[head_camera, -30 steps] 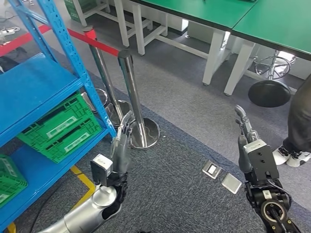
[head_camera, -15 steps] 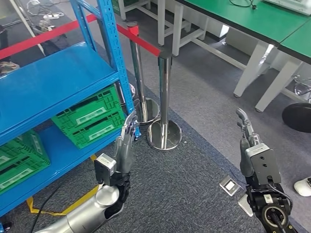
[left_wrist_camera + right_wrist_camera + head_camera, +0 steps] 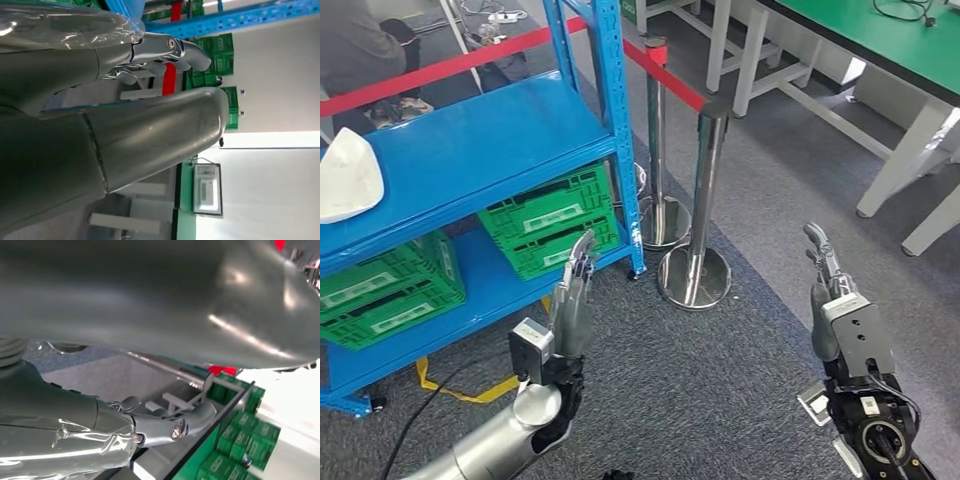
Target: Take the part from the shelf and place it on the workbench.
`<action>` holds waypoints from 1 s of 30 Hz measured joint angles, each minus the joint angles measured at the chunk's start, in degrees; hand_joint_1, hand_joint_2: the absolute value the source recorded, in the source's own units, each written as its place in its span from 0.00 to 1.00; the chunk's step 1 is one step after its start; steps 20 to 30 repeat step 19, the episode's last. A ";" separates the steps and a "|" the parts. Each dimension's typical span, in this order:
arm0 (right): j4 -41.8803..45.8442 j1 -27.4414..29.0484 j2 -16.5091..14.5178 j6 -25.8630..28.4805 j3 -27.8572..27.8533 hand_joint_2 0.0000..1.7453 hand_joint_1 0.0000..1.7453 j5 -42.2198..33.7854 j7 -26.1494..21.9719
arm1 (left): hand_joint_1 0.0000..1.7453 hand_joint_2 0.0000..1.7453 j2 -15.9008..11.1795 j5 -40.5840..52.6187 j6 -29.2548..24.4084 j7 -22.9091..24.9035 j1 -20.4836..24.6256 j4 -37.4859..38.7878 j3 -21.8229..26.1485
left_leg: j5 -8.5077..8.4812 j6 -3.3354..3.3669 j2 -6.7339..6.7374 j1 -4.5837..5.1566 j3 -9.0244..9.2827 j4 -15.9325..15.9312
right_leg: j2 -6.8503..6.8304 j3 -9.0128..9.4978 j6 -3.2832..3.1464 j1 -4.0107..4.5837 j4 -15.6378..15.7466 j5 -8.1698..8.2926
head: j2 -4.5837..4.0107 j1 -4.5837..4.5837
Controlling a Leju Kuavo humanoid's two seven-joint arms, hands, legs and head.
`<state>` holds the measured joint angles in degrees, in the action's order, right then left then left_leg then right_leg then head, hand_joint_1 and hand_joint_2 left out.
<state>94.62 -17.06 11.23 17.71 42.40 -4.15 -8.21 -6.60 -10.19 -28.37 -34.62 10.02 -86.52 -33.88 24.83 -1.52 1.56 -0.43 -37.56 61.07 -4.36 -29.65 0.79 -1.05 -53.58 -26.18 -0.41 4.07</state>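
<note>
A white, rounded part (image 3: 347,176) lies on the middle board of the blue shelf (image 3: 478,150), at the far left of the head view. My left hand (image 3: 573,296) is raised in front of the shelf's lower level, fingers straight and apart, holding nothing, well right of and below the part. My right hand (image 3: 827,290) is up over the grey carpet on the right, also with fingers extended and nothing in it. The left wrist view shows the left hand (image 3: 151,110) with nothing in it, as does the right wrist view for the right hand (image 3: 124,427). The green workbench (image 3: 916,45) stands at the back right.
Four green crates (image 3: 550,220) (image 3: 384,290) sit on the shelf's bottom board. Two chrome stanchions (image 3: 701,200) (image 3: 657,150) with a red belt (image 3: 663,72) stand right of the shelf's post. A person (image 3: 358,45) is behind the shelf. A floor plate (image 3: 814,402) lies near my right arm.
The whole picture has swung: the camera turned left, bringing the shelf toward the centre and the white part into view. Both hands keep the same open pose.
</note>
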 joint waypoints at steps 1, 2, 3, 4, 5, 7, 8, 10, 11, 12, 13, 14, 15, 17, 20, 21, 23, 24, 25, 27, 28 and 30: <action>0.01 -0.04 0.00 0.04 -0.01 0.00 0.00 0.01 -0.01 | 0.00 0.00 0.03 -0.04 0.01 -0.02 0.13 0.01 0.00 | -1.15 0.23 0.84 0.16 2.01 -3.69 | -0.55 0.09 0.26 0.17 -0.07 -0.18 | 0.01 0.11; 0.01 -0.08 0.00 0.06 -0.03 0.00 0.00 0.02 -0.03 | 0.00 0.00 0.06 -0.06 0.01 -0.07 0.27 0.02 0.00 | -1.62 0.49 1.37 0.32 3.18 -5.93 | -1.08 0.15 0.52 0.35 -0.12 -0.34 | 0.00 0.06; 0.02 -0.13 0.00 0.07 -0.04 0.00 0.00 0.05 -0.05 | 0.00 0.00 0.09 -0.08 0.02 -0.12 0.38 0.05 0.00 | -1.54 0.76 1.44 0.51 3.57 -6.84 | -1.57 0.22 0.79 0.53 -0.15 -0.49 | 0.00 -0.05; 0.02 -0.18 0.00 0.06 -0.04 0.00 0.00 0.08 -0.07 | 0.00 0.00 0.12 -0.10 0.02 -0.15 0.41 0.09 0.01 | -1.54 1.14 0.75 0.60 3.48 -6.88 | -2.11 0.33 1.05 0.56 -0.18 -0.63 | 0.01 -0.22; 0.02 -0.23 0.00 0.01 -0.05 0.00 0.00 0.10 -0.10 | 0.00 0.00 0.12 -0.10 0.01 -0.18 0.40 0.13 0.01 | -1.53 1.45 0.13 0.57 3.52 -6.91 | -2.27 0.44 1.39 0.45 -0.23 -0.85 | 0.00 -0.41; 0.02 -0.39 0.00 -0.11 -0.08 0.00 0.00 0.12 -0.19 | 0.00 0.00 0.13 -0.08 -0.01 -0.21 0.37 0.19 0.01 | -1.58 2.07 -1.08 0.42 3.76 -7.07 | -0.15 -0.44 1.97 0.11 -2.52 -2.62 | 0.00 -0.63; 0.01 -0.47 -0.01 -0.19 -0.08 0.00 0.00 0.13 -0.26 | 0.00 0.00 0.16 -0.05 -0.02 -0.22 0.38 0.20 0.01 | -1.60 2.35 -1.60 0.32 3.88 -7.13 | 1.47 -1.86 2.13 0.00 -5.55 -4.27 | -0.01 -0.78; -0.05 -0.46 -0.01 -0.34 -0.08 0.00 0.00 0.13 -0.37 | 0.00 0.00 0.25 -0.01 -0.03 -0.22 0.36 0.22 0.01 | -1.55 2.72 -2.78 0.38 3.96 -7.11 | 3.55 -6.00 2.10 0.04 -13.98 -7.74 | 0.00 -1.02; -0.14 -0.37 -0.01 -0.43 -0.07 0.00 0.00 0.12 -0.39 | 0.00 0.00 0.27 0.00 -0.05 -0.22 0.29 0.22 0.01 | -1.53 2.79 -3.52 0.46 4.00 -7.08 | 3.85 -7.79 2.00 0.09 -17.26 -8.49 | 0.00 -1.05; -0.22 -0.29 0.00 -0.48 -0.08 0.00 0.00 0.11 -0.40 | 0.00 0.00 0.27 0.01 -0.07 -0.22 0.20 0.22 0.00 | -1.49 2.84 -4.34 0.54 4.09 -7.06 | 4.04 -8.66 1.84 0.11 -18.39 -8.08 | 0.00 -1.06; -0.29 -0.25 0.00 -0.50 -0.08 0.00 0.00 0.11 -0.43 | 0.00 0.00 0.27 0.01 -0.09 -0.22 0.13 0.22 0.00 | -1.46 2.86 -5.20 0.60 4.24 -7.03 | 4.29 -8.44 1.59 0.12 -17.15 -6.54 | 0.00 -1.06; -0.33 -0.26 0.00 -0.53 -0.08 0.00 0.00 0.11 -0.44 | 0.00 0.00 0.27 0.02 -0.11 -0.22 0.10 0.22 0.00 | -1.40 2.84 -6.07 0.63 4.43 -7.01 | 4.86 -7.20 1.28 0.13 -13.74 -4.14 | 0.00 -1.07; -0.34 -0.30 0.00 -0.56 -0.09 0.00 0.00 0.11 -0.47 | 0.00 0.00 0.28 0.05 -0.12 -0.22 0.09 0.22 0.00 | -1.34 2.79 -6.85 0.61 4.57 -7.00 | 6.19 -5.51 0.93 0.11 -9.51 -1.90 | -0.01 -1.09; -0.35 -0.37 0.00 -0.60 -0.09 0.00 0.00 0.08 -0.51 | 0.00 0.00 0.30 0.12 -0.13 -0.21 0.11 0.22 0.00 | -1.30 2.49 -8.34 0.56 4.45 -6.87 | 8.55 -2.61 0.46 0.06 -3.05 0.44 | -0.01 -1.09; -0.36 -0.38 0.00 -0.62 -0.09 0.00 0.00 0.05 -0.54 | 0.00 0.00 0.31 0.17 -0.13 -0.19 0.06 0.22 0.00 | -1.44 2.08 -9.38 0.39 4.05 -6.84 | 8.99 -1.63 0.32 0.12 -1.40 0.30 | -0.01 -1.07; -0.36 -0.38 0.00 -0.62 -0.09 0.00 0.00 0.05 -0.54 | 0.00 0.00 0.31 0.17 -0.13 -0.19 0.06 0.22 0.00 | -1.44 2.08 -9.38 0.39 4.05 -6.84 | 8.99 -1.63 0.32 0.12 -1.40 0.30 | -0.01 -1.07; -0.36 -0.38 0.00 -0.62 -0.09 0.00 0.00 0.05 -0.54 | 0.00 0.00 0.31 0.17 -0.13 -0.19 0.06 0.22 0.00 | -1.44 2.08 -9.38 0.39 4.05 -6.84 | 8.99 -1.63 0.32 0.12 -1.40 0.30 | -0.01 -1.07; -0.36 -0.38 0.00 -0.62 -0.09 0.00 0.00 0.05 -0.54 | 0.00 0.00 0.31 0.17 -0.13 -0.19 0.06 0.22 0.00 | -1.44 2.08 -9.38 0.39 4.05 -6.84 | 8.99 -1.63 0.32 0.12 -1.40 0.30 | -0.01 -1.07; -0.36 -0.38 0.00 -0.62 -0.09 0.00 0.00 0.05 -0.54 | 0.00 0.00 0.31 0.17 -0.13 -0.19 0.06 0.22 0.00 | -1.44 2.08 -9.38 0.39 4.05 -6.84 | 8.99 -1.63 0.32 0.12 -1.40 0.30 | -0.01 -1.07; -0.36 -0.38 0.00 -0.62 -0.09 0.00 0.00 0.05 -0.54 | 0.00 0.00 0.31 0.17 -0.13 -0.19 0.06 0.22 0.00 | -1.44 2.08 -9.38 0.39 4.05 -6.84 | 8.99 -1.63 0.32 0.12 -1.40 0.30 | -0.01 -1.07; -0.36 -0.38 0.00 -0.62 -0.09 0.00 0.00 0.05 -0.54 | 0.00 0.00 0.31 0.17 -0.13 -0.19 0.06 0.22 0.00 | -1.44 2.08 -9.38 0.39 4.05 -6.84 | 8.99 -1.63 0.32 0.12 -1.40 0.30 | -0.01 -1.07; -0.36 -0.38 0.00 -0.62 -0.09 0.00 0.00 0.05 -0.54 | 0.00 0.00 0.31 0.17 -0.13 -0.19 0.06 0.22 0.00 | -1.44 2.08 -9.38 0.39 4.05 -6.84 | 8.99 -1.63 0.32 0.12 -1.40 0.30 | -0.01 -1.07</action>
